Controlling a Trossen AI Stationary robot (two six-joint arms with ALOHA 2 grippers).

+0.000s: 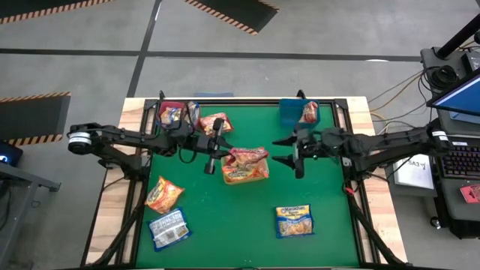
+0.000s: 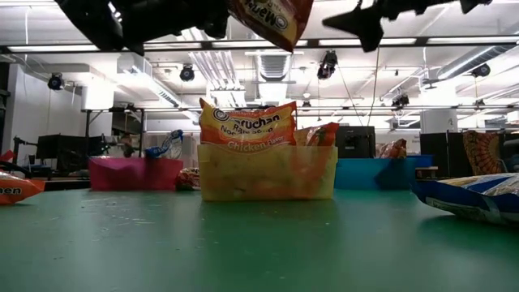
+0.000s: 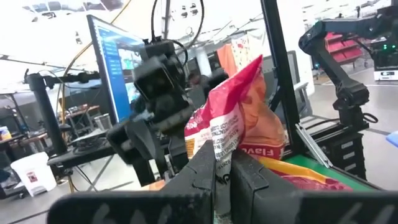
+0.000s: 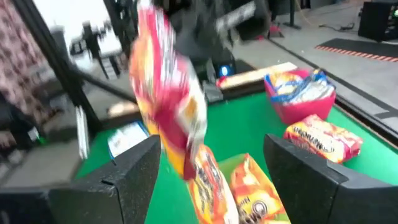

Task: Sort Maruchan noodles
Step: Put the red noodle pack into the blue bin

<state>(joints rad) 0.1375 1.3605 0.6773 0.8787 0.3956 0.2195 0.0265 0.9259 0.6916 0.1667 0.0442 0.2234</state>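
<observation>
The left gripper (image 1: 218,159) hangs above the middle of the green table (image 1: 240,225), its fingers (image 3: 214,180) pinched tight on the top edge of a red ramen packet (image 3: 239,115). That packet (image 1: 244,156) dangles over the yellow-green bin (image 2: 268,172), which stands at the table's centre and already holds an orange chicken-flavour packet (image 2: 247,126) upright inside it.

The right gripper (image 1: 289,150) is just beside the bin on the right arm's side, level with the hanging packet, its two fingers (image 4: 127,177) spread wide with nothing between them; the red packet (image 4: 171,109) hangs clear ahead of them.

Behind the bin, at the far edge, a red bin (image 1: 172,114) holds several packets, and one orange packet (image 1: 214,123) lies on the table just beside it. Also at the far edge, on the right arm's side, a blue bin (image 1: 294,112) holds one orange packet (image 1: 310,112) standing up.

Nearer than the yellow-green bin, on the left arm's side, an orange packet (image 1: 164,194) lies flat, with a blue-and-silver packet (image 1: 169,228) just beside it toward the near edge. A blue packet with yellow print (image 1: 293,220) lies alone near the front on the right arm's side.
</observation>
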